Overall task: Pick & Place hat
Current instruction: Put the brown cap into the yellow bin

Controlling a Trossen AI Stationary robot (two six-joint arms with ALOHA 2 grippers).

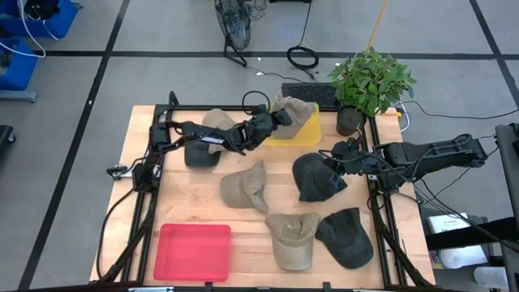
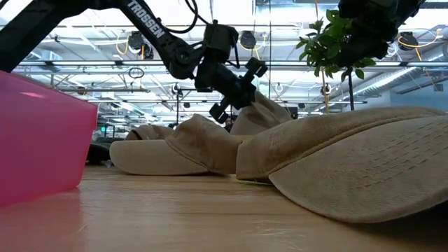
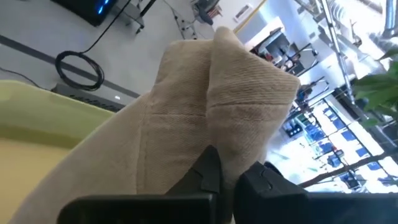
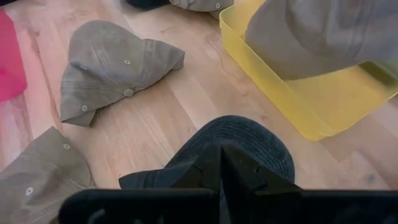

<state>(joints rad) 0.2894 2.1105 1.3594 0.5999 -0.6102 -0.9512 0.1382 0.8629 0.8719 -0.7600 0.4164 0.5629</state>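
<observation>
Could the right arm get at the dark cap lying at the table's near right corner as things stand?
Probably yes. The right gripper is shut but empty, so it would only have to open first. The corner dark cap lies uncovered, just touching the tan cap beside it.

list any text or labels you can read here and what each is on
"TROSSEN": white lettering on the left arm's upper link in the low view.
White label on the left arm's forearm in the high view: too small to read.
Hats, yellow bin, red bin: no readable text.
</observation>
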